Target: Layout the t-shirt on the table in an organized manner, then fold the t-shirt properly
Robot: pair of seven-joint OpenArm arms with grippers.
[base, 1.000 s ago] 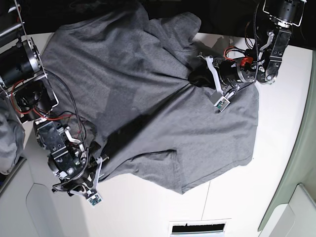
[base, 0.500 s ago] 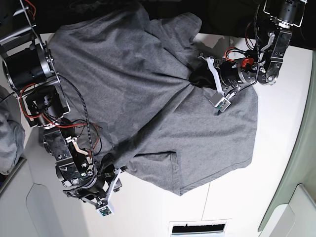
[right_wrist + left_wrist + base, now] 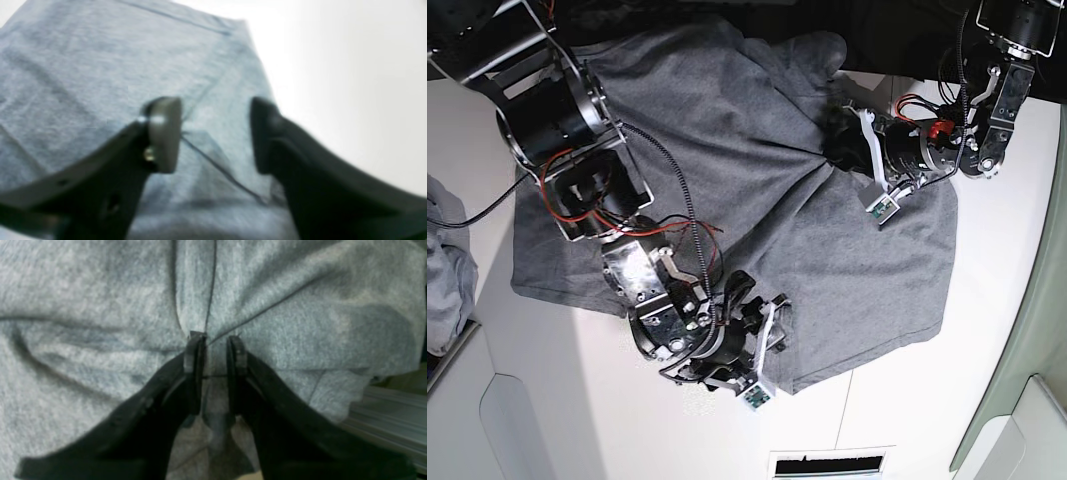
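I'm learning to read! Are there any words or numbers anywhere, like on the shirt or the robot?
No words or numbers can be read here.
The t-shirt is plain grey, with no print or visible tag.
The table is bare white.
Small green boards near the left gripper and right gripper are too small to read in the base view.

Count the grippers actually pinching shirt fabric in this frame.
1. The left gripper is pinched on a fold of the t-shirt; the right gripper hangs open over a shirt edge, gripping nothing.
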